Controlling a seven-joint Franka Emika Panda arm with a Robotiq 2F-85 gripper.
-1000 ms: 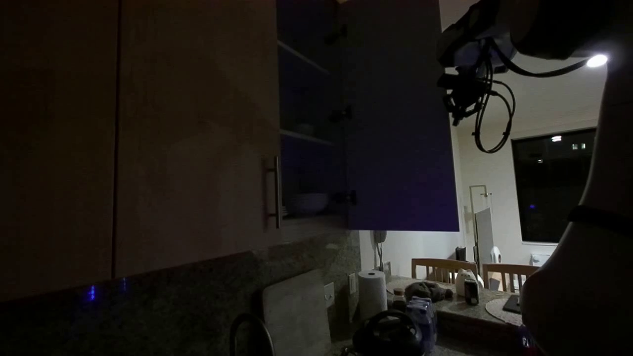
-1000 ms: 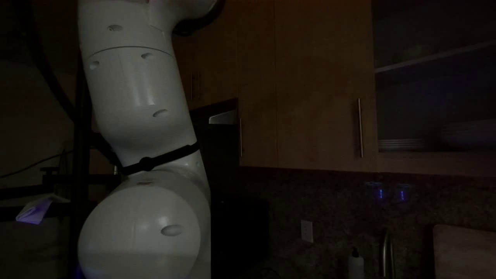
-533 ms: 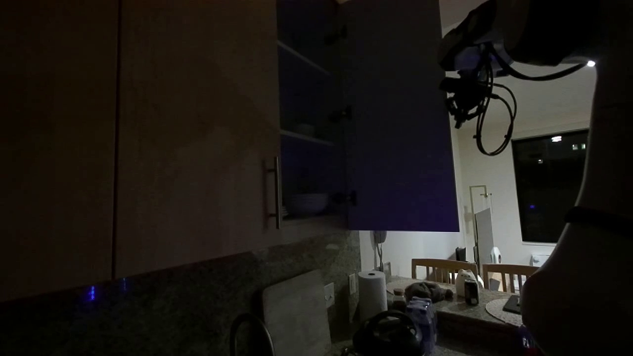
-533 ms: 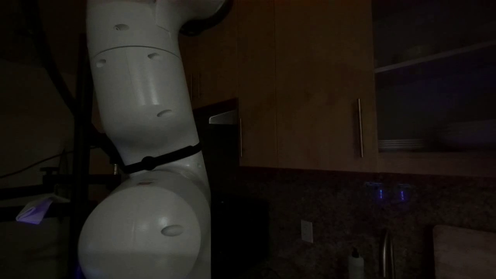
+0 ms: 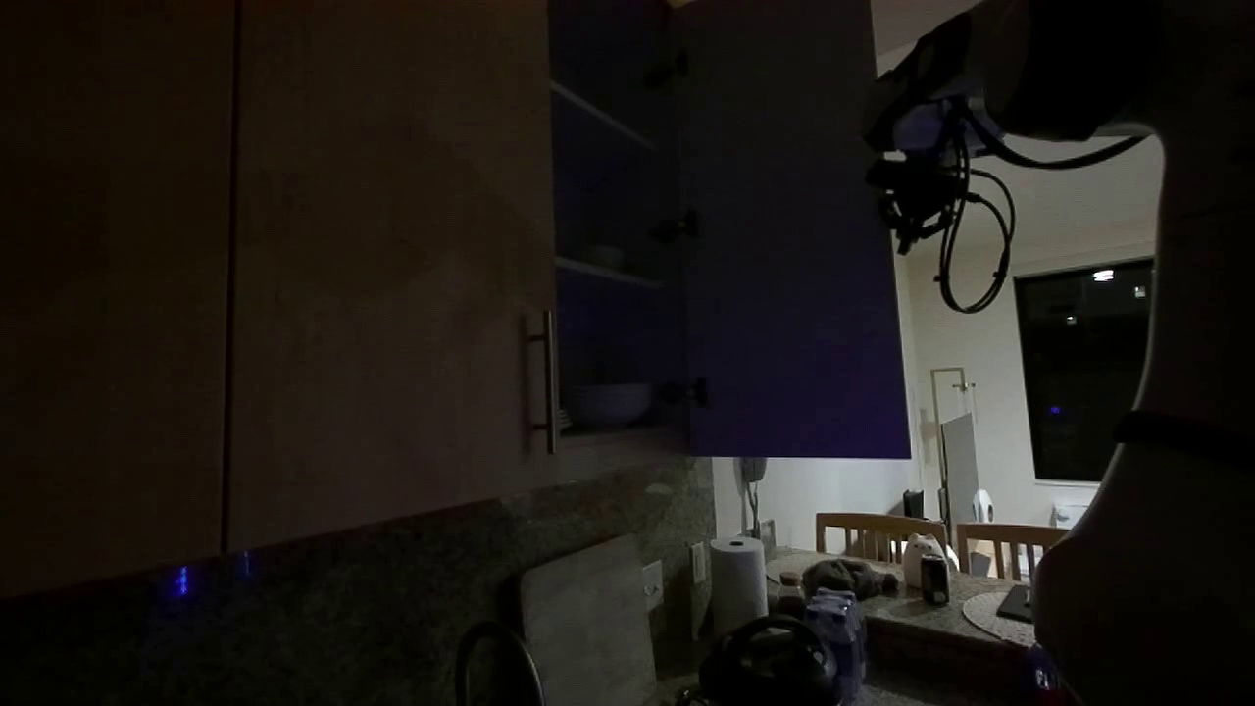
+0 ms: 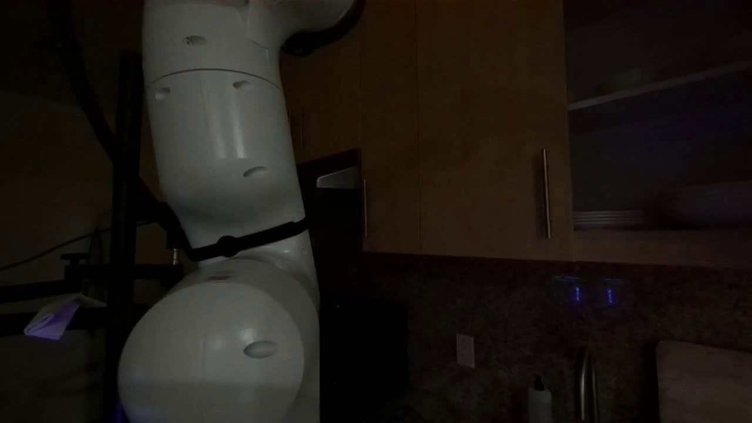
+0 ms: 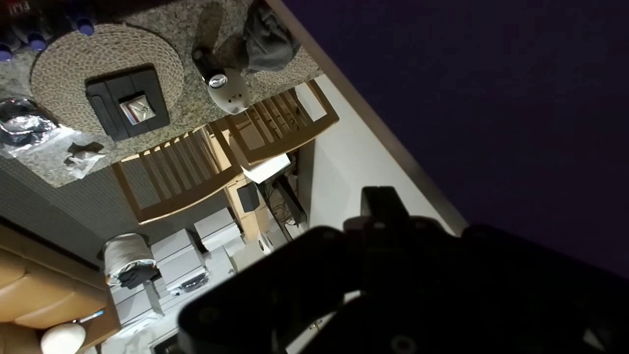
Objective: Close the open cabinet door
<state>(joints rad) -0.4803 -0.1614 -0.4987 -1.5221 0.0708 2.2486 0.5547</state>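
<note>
The cabinet door [image 5: 794, 245] stands wide open in an exterior view, its dark bluish inner face showing. Its inner face [image 7: 481, 98] also fills the upper right of the wrist view, with the tan edge running diagonally. The handle is hidden. My gripper [image 5: 904, 245] is by the door's free edge, at mid height, overlapping that edge in the picture; I cannot tell whether they touch. In the wrist view the fingertips [image 7: 378, 194] are together with nothing between them, just beside the door edge. The gripper is out of view in an exterior view where the arm [image 6: 217, 147] shows.
The matching closed door [image 5: 392, 245] is left of the open cabinet, with a bar handle [image 5: 550, 382]. Bowls [image 5: 610, 403] stand inside. Below are a paper towel roll [image 5: 737, 583], a cutting board [image 5: 588, 623] and a faucet [image 6: 584, 382]. Chairs [image 7: 182, 177] stand beyond the counter.
The arm has swung a little, leftward in an exterior view and rightward in an exterior view. The gripper has shifted slightly sideways and stays near the door edge. The door has not visibly moved.
</note>
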